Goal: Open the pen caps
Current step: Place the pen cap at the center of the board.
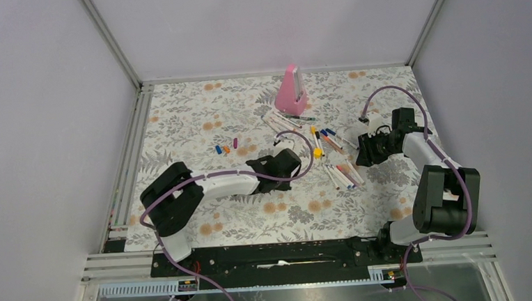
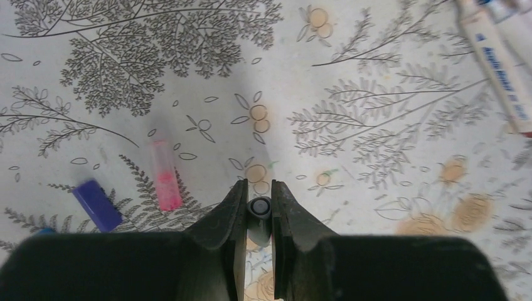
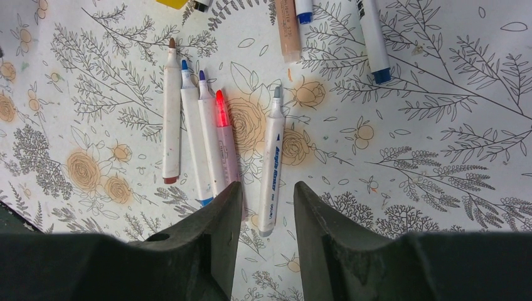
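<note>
My left gripper [image 2: 258, 186] is shut on a small grey pen cap [image 2: 260, 209], seen end-on between its fingers, a little above the cloth. A pink cap [image 2: 164, 177] and a blue cap [image 2: 97, 204] lie loose to its left. In the top view the left gripper [image 1: 279, 172] is right of three loose caps: blue [image 1: 218, 150], orange [image 1: 226, 149], purple [image 1: 235, 142]. My right gripper [image 3: 268, 188] is open and empty above an uncapped grey-tipped marker [image 3: 273, 164]. Several uncapped markers [image 3: 199, 135] lie to its left. The right gripper [image 1: 365, 151] hovers by the pen pile.
A tall pink wedge-shaped object [image 1: 291, 92] stands at the back centre. White marker barrels [image 1: 337, 161] are scattered between the two grippers, with a yellow cap [image 1: 317, 152] among them. A white barrel [image 2: 499, 69] lies at the upper right of the left wrist view. A metal frame rims the floral cloth [image 1: 199, 127].
</note>
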Tool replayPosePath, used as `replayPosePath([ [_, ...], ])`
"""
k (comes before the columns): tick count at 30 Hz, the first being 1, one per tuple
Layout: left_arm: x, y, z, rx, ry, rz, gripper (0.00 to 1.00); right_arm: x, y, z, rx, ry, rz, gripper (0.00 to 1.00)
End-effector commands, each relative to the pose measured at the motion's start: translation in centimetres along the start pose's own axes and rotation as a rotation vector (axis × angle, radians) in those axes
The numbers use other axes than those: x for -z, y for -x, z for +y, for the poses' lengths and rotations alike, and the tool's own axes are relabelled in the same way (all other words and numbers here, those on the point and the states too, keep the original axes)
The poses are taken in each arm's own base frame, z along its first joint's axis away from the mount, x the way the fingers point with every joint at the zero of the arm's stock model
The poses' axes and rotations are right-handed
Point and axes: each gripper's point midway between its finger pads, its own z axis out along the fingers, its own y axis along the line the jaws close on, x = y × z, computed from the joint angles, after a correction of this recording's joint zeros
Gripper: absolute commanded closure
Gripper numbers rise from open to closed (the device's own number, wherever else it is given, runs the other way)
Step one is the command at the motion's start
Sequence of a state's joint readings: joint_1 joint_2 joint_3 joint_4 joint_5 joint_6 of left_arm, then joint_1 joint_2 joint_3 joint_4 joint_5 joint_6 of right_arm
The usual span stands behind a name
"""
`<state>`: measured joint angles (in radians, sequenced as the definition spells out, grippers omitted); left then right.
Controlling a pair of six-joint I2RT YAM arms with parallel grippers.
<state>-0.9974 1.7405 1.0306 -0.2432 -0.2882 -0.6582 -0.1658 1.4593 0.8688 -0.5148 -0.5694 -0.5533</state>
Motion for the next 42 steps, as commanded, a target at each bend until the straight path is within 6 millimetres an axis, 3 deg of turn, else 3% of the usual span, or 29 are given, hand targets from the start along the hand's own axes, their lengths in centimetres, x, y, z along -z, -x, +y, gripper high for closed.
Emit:
replayPosePath([
  [1, -0.3, 1.4, 0.9, -0.072, 0.105, -0.015, 0.96, 0.8, 1.0, 0.3, 0.034, 0.008, -0.038, 0.57],
  [9, -1.3, 1.1, 2.2, -0.117, 0.202, 0.017, 0.92, 0.8, 1.0, 0.4, 0.035, 0.011, -0.041, 0.57],
  [18, -1.2, 1.5, 2.2, -0.126, 0.215, 0.013, 0.83, 1.0, 1.1, 0.3, 0.034, 0.009, -0.047, 0.57],
  [42, 3.4, 5.2, 0.8, -0.06, 0.117, -0.103, 0.7, 1.2, 1.1, 0.1, 0.021, 0.007, -0.058, 0.56],
])
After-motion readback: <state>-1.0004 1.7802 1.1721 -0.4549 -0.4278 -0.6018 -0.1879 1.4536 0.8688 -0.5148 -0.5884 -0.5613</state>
